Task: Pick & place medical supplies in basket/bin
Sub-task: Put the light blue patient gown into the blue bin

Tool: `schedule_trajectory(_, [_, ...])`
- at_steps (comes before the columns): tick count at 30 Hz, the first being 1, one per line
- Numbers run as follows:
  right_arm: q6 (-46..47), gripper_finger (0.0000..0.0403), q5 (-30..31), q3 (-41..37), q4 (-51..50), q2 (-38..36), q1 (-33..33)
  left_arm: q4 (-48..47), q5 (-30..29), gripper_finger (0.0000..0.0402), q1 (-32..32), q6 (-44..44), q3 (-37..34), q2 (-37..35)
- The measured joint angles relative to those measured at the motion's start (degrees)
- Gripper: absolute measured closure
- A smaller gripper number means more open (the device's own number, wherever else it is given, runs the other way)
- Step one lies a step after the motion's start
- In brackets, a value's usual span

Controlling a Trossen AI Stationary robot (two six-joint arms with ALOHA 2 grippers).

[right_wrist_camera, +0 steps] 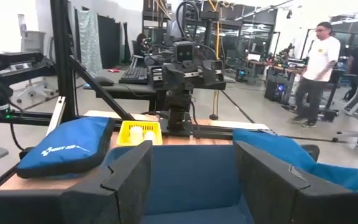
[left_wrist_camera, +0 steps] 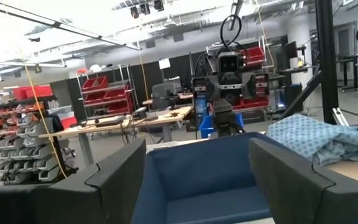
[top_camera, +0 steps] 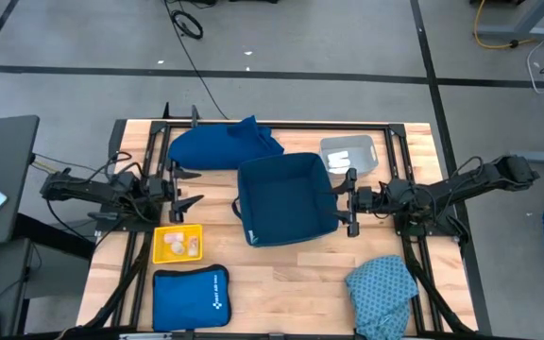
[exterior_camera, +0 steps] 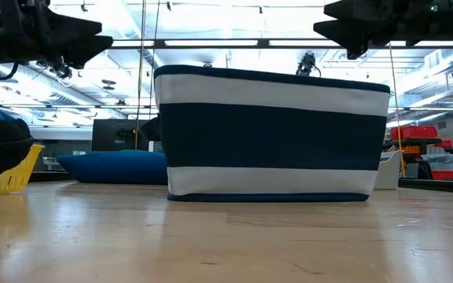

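A dark-blue basket [top_camera: 286, 198] with white stripes [exterior_camera: 270, 134] stands on its base mid-table. My left gripper [top_camera: 199, 187] hovers open at its left side, above the table. My right gripper [top_camera: 348, 201] hovers open at its right rim. Both hold nothing. White rolls lie in a small yellow tray [top_camera: 178, 242] near the left gripper. The large dark-blue cloth [top_camera: 220, 146] lies toward the far edge. A teal speckled cloth [top_camera: 383, 288] lies bunched at the near right corner. In the wrist views each open gripper [left_wrist_camera: 197, 180] [right_wrist_camera: 194, 177] faces the basket.
A flat bright-blue zip pouch [top_camera: 189, 297] lies near the table's near-left edge. A grey plastic container [top_camera: 348, 153] sits beyond the basket's far right corner. Bare wood shows between the pouch and the teal cloth. People [right_wrist_camera: 319, 68] stand in the room beyond the table.
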Motion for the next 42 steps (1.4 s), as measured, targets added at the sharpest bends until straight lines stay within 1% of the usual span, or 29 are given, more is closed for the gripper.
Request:
schedule_trajectory(4, [-1.0,0.0172,-1.8,0.0,0.4,0.0,0.4,-0.7,-0.1,0.0117,0.0,0.0,0.0,-0.3])
schedule_trajectory(7, [-1.5,0.0172,-3.8,0.0,0.9,0.0,0.9,-1.7,-1.3,0.0118,0.0,-0.1,0.0,-0.7])
schedule_trajectory(13, [-1.8,0.0172,-3.9,-0.2,-1.7,0.0,1.3,-3.0,-1.4,0.0118,0.0,-0.7,0.0,-1.1])
schedule_trajectory(17, [-1.8,0.0172,-3.2,-5.3,5.5,0.0,1.0,-3.5,-1.8,0.0118,0.0,-1.2,0.0,-1.1])
schedule_trajectory(21, [-1.0,0.0172,1.4,-11.5,15.0,0.0,0.7,-3.5,0.2,0.0118,0.0,-3.0,0.0,-1.1])
schedule_trajectory(25, [0.2,0.0172,2.5,-13.1,16.5,0.0,1.1,-3.5,1.9,0.0118,0.0,-4.7,0.0,-1.1])
schedule_trajectory(28, [0.7,0.0172,3.9,-11.0,11.0,0.1,2.0,-3.9,2.4,0.0118,0.0,-5.3,0.0,-1.0])
schedule_trajectory(33, [1.5,0.0172,10.5,-4.5,-4.4,0.1,4.9,-3.9,2.2,0.0118,0.0,-5.3,0.0,-1.0])
schedule_trajectory(35, [2.4,0.0172,12.4,-2.2,-9.1,0.1,6.1,-3.9,2.2,0.0118,0.0,-5.2,0.0,-1.0])
schedule_trajectory(39, [5.0,0.0172,13.1,1.7,-16.3,0.1,8.7,-4.5,2.1,0.0118,0.0,-5.2,0.0,-1.0])
schedule_trajectory(42, [9.9,0.0172,13.1,4.9,-24.5,0.1,10.6,-5.1,1.9,0.0118,0.0,-5.2,0.0,-1.0])
